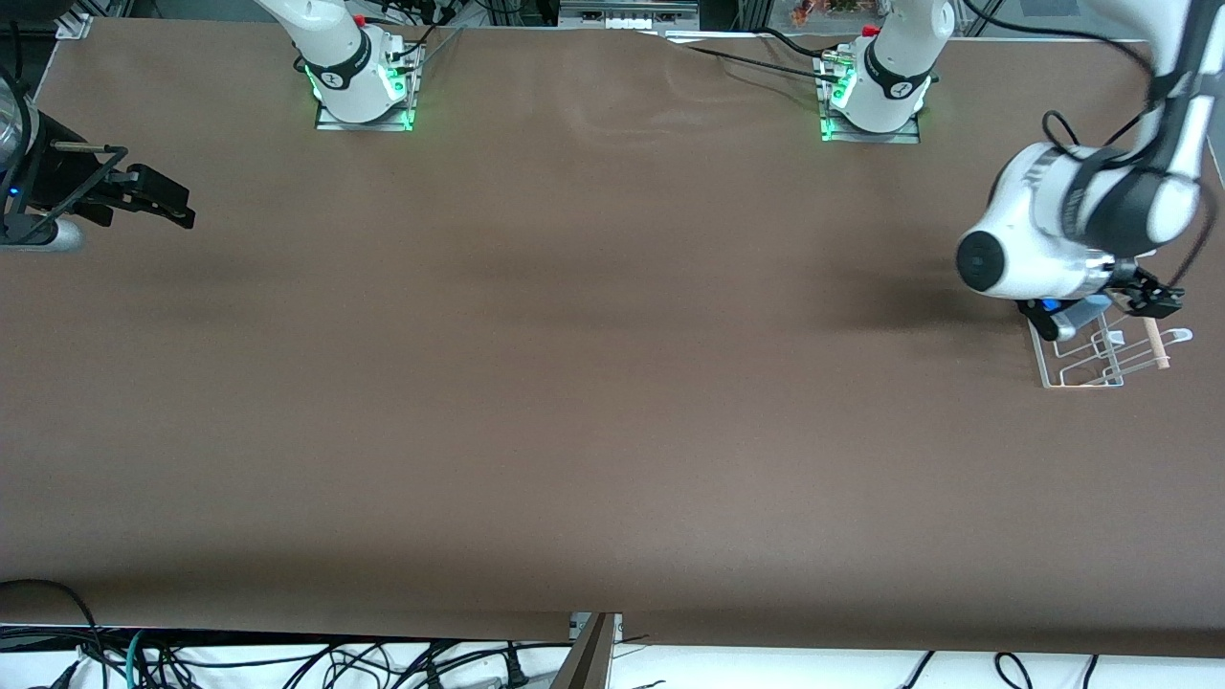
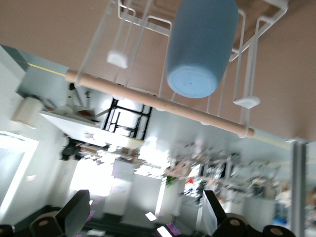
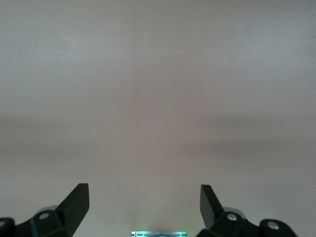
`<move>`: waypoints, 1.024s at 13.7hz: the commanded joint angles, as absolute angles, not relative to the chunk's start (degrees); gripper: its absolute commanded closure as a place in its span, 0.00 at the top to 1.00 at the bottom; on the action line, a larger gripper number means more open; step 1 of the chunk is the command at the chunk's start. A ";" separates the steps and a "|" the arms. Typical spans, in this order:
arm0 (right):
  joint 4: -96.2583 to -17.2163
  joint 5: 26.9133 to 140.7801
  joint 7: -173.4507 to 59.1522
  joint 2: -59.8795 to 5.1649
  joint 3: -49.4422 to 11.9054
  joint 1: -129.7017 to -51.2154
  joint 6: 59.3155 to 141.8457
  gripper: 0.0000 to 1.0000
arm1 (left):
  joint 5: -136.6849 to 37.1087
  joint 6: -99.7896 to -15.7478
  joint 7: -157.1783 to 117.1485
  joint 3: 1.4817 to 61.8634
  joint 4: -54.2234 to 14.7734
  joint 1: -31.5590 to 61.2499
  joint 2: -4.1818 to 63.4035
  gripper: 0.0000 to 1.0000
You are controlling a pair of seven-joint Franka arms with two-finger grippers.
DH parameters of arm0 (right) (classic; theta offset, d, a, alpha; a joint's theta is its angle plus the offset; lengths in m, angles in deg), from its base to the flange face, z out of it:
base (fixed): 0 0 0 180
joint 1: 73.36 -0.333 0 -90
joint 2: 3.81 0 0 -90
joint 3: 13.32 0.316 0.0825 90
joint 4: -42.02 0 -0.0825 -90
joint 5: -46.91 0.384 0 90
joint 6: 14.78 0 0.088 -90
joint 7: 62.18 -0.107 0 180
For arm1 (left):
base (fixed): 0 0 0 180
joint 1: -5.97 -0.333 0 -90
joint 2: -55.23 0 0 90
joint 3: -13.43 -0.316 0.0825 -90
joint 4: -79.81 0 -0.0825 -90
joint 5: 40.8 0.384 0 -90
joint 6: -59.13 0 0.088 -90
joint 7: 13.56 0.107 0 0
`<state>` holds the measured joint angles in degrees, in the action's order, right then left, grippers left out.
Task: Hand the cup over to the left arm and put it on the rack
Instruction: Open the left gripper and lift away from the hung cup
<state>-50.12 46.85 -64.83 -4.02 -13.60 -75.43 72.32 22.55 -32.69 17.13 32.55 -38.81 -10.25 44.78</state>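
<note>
The light-blue cup lies on its side in the white wire rack at the left arm's end of the table, partly hidden by the left arm's wrist. In the left wrist view the cup rests among the rack's prongs above the wooden rod, its flat base toward the camera. My left gripper hangs just over the rack, open and apart from the cup. At the right arm's end my right gripper waits above the table, open with nothing between its fingers.
The two arm bases stand along the table's edge farthest from the front camera. Cables hang below the edge nearest that camera. Brown table surface stretches between the two grippers.
</note>
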 commanded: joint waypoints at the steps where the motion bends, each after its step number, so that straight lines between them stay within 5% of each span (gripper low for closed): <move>1: -48.77 47.70 -65.08 -4.16 -12.88 -76.43 71.88 0.99 | 13.11 -30.61 17.64 33.56 -29.82 -10.82 44.25 1.00; 9: -48.86 47.79 -65.08 -4.16 -12.88 -76.70 71.79 0.99 | -13.26 -30.78 15.71 32.25 -9.34 -10.29 44.07 1.00; 14: -48.86 47.79 -65.08 -4.16 -12.79 -76.79 71.88 0.99 | -26.72 -30.78 5.18 30.49 -4.92 -10.02 44.86 1.00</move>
<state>-49.74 47.02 -64.88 -4.03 -12.84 -76.78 72.28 -23.23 -31.97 9.04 30.66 -7.29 -10.30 45.11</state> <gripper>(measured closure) 0.004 0.000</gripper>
